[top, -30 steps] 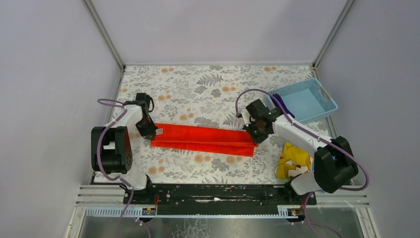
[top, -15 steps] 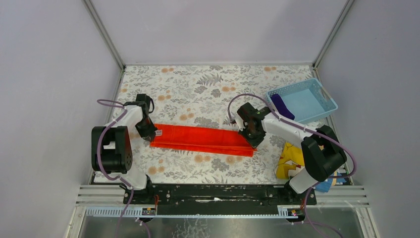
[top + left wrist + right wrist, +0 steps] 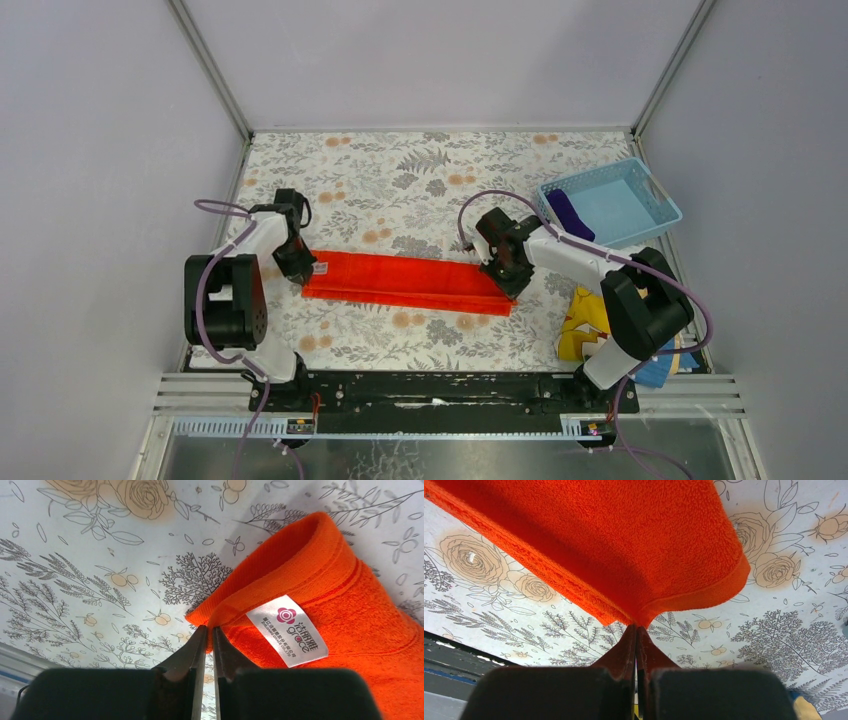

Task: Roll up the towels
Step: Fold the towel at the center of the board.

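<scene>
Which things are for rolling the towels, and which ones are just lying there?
For the job:
- orange towel, pinched at its ends by the left gripper and the right gripper
- purple towel

Just lying about:
- blue basket, with the purple towel in it
- yellow-and-blue printed cloth, by the right arm's base

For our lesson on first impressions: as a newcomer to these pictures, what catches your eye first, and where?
The orange-red towel stands out first, a long folded strip across the middle of the flowered table. The left gripper and right gripper each pinch one end of it. At the far right, a blue basket holds the purple towel.
</scene>
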### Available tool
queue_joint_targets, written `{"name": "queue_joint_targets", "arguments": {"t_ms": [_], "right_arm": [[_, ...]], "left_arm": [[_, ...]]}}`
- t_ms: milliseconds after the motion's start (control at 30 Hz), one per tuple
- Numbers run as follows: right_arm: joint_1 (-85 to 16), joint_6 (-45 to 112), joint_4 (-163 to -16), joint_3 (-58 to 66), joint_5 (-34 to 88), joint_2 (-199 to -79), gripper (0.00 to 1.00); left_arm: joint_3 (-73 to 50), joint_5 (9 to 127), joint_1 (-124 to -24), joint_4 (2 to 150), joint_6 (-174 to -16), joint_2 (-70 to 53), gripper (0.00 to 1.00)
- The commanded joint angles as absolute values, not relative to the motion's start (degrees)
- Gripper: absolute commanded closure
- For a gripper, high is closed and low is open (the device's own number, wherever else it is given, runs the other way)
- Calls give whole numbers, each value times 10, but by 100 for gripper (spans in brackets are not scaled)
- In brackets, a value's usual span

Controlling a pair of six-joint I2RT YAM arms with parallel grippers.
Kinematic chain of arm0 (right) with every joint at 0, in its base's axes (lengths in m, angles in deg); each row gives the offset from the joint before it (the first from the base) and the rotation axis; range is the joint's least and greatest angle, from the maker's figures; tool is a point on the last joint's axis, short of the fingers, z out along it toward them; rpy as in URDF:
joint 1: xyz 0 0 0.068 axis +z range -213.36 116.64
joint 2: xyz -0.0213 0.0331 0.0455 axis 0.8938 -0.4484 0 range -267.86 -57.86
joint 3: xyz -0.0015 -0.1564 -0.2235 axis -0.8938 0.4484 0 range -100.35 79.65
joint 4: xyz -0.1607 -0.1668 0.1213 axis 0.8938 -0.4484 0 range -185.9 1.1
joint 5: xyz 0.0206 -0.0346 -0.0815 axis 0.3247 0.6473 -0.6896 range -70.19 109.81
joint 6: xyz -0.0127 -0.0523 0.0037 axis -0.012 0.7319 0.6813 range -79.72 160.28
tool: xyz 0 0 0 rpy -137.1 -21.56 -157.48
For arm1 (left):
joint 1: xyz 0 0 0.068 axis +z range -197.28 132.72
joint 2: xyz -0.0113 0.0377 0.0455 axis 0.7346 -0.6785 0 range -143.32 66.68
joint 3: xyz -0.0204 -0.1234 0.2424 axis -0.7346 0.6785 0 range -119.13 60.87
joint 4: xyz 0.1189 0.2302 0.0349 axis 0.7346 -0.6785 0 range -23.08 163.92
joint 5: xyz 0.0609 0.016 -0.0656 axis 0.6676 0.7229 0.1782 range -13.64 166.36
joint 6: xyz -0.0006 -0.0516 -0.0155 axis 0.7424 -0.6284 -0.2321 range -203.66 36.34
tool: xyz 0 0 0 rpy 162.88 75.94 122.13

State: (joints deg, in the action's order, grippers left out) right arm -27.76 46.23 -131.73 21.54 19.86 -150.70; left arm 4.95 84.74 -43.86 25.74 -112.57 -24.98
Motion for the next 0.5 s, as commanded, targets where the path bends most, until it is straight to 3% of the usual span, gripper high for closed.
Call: {"name": "queue_joint_targets", "arguments": {"t_ms": [0, 467], "right_arm": [[-274, 459, -1356, 189, 182, -1482, 99], [-271, 447, -1356, 203, 230, -1496, 97]], "left_arm": [[31, 900, -431, 251, -1132, -242, 93], [39, 934, -431, 245, -1138, -260, 93]]}}
